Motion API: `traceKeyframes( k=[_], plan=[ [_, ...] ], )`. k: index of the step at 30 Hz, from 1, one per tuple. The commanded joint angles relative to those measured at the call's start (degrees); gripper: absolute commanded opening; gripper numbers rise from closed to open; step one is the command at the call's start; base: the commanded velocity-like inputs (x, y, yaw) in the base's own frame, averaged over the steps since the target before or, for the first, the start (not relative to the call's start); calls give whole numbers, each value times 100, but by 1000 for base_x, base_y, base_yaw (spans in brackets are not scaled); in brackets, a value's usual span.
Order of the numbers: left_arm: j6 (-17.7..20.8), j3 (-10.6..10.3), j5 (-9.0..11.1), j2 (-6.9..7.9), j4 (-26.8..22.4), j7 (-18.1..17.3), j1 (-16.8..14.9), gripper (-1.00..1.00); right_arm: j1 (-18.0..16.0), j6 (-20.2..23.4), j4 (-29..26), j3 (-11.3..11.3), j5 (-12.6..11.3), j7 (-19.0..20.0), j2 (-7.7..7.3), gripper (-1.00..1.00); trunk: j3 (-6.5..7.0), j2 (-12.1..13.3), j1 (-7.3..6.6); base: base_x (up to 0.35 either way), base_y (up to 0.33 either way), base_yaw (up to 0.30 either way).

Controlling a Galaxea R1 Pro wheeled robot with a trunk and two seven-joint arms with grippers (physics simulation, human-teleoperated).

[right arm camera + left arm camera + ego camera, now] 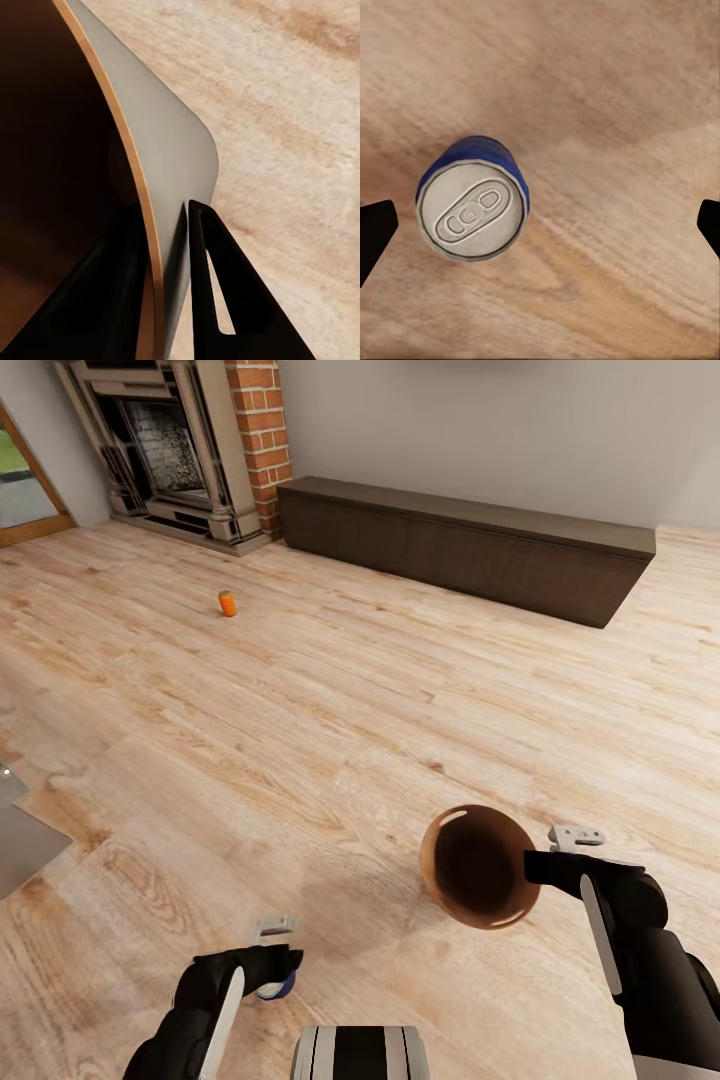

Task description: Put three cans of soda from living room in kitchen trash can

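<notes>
One unlabelled blue can (472, 199)

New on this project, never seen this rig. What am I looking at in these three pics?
A simulated two-armed wheeled robot in a living room. The big picture is from its head camera, looking down over both arms; the other two are from cameras near each gripper. The right gripper pinches the rim of a brown trash can, one finger inside the wall and one outside. The left gripper hovers open above a blue soda can standing on the wood floor. An orange can stands farther off, near the fireplace.
</notes>
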Motion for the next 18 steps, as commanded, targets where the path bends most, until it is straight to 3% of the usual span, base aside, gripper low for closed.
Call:
traceKeyframes(
  k=[1, 6, 9, 15, 18],
  plan=[
    [-49, 0, 8, 0, 156, 38, -83, 100, -2, 2, -1, 0, -44, 20, 1, -100, 0, 0, -1, 0, 0, 0],
    [-447, 8, 18, -1, 1052, 120, -513, 100, -4, 2, -1, 0, -44, 20, 3, -100, 0, 0, -1, 0, 0, 0],
    [-564, 3, 2, 2, 1327, 138, -639, 100, -5, 2, -1, 5, -44, 20, 6, -100, 0, 0, -1, 0, 0, 0],
    [-602, 15, -27, 15, 1399, 161, -669, 100, -6, 2, -1, 8, -44, 20, 7, -100, 0, 0, -1, 0, 0, 0],
    [-616, 48, -29, 71, 1439, 414, -672, 100, -4, 2, -1, 9, -44, 20, 7, -100, 0, 0, -1, 0, 0, 0]
  ],
)
